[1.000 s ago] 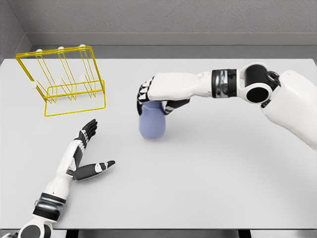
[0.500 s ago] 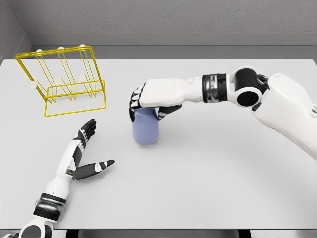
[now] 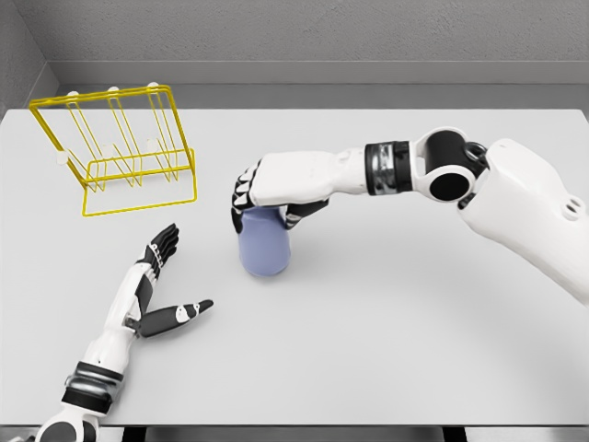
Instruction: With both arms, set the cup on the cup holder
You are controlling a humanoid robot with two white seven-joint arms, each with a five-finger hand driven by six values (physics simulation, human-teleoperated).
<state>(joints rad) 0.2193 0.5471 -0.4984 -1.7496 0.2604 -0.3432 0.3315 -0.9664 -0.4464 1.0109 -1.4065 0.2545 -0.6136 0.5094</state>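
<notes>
A pale blue cup (image 3: 265, 249) sits at the middle of the white table (image 3: 386, 313), gripped from above by my right hand (image 3: 260, 196), whose fingers curl over its top. The yellow wire cup holder (image 3: 115, 147) stands at the table's far left corner, well apart from the cup. My left hand (image 3: 164, 285) lies low at the near left, palm up, fingers spread and thumb pointing right, holding nothing. It is a short way left of the cup.
A grey wall runs behind the table's far edge. My right forearm and elbow (image 3: 442, 170) reach across the table from the right. The table's front edge lies along the bottom of the view.
My right hand has carried the cup leftward and toward the near side, closer to the left hand. The left hand has barely moved.
</notes>
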